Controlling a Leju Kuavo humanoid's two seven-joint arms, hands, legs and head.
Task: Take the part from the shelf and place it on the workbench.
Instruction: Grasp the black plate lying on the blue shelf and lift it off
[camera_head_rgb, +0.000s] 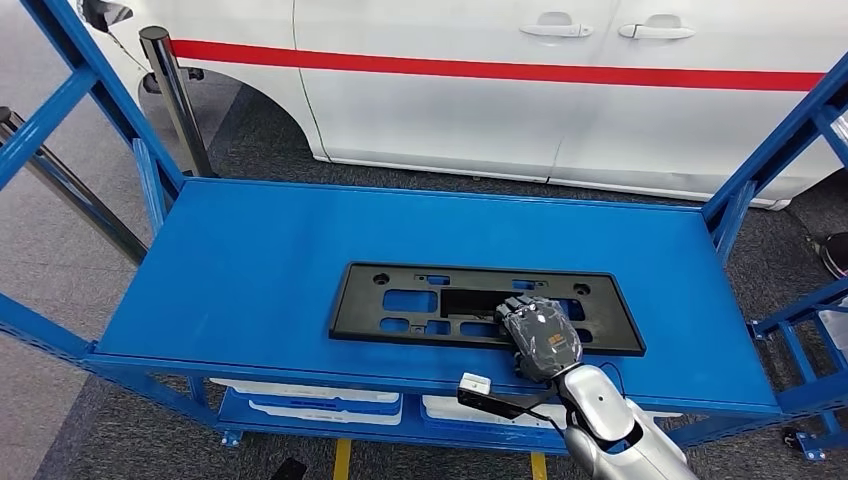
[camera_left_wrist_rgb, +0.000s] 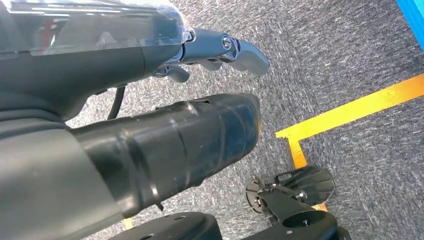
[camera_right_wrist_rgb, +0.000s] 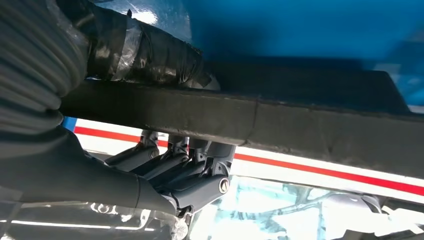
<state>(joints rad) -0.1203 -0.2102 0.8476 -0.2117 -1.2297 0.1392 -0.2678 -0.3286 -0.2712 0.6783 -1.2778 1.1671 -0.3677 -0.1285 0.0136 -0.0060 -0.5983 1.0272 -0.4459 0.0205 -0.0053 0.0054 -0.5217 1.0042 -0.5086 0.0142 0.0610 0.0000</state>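
A flat black plastic part (camera_head_rgb: 400, 300) with several cut-outs lies on the blue shelf (camera_head_rgb: 250, 240), near its front edge. My right hand (camera_head_rgb: 540, 338) is on the part's near edge, right of its middle. In the right wrist view the part's edge (camera_right_wrist_rgb: 300, 122) runs between the taped thumb (camera_right_wrist_rgb: 145, 55) on one side and the dark fingers (camera_right_wrist_rgb: 175, 167) on the other, so the hand grips it. My left hand (camera_left_wrist_rgb: 165, 145) hangs over the floor with its fingers stretched out and nothing in them.
Blue shelf uprights (camera_head_rgb: 770, 150) rise at both sides. A white car with a red stripe (camera_head_rgb: 500, 75) stands behind the shelf, and a black post (camera_head_rgb: 175, 95) at the back left. White parts (camera_head_rgb: 310, 400) lie on the lower shelf. Yellow tape (camera_left_wrist_rgb: 350, 110) marks the grey carpet.
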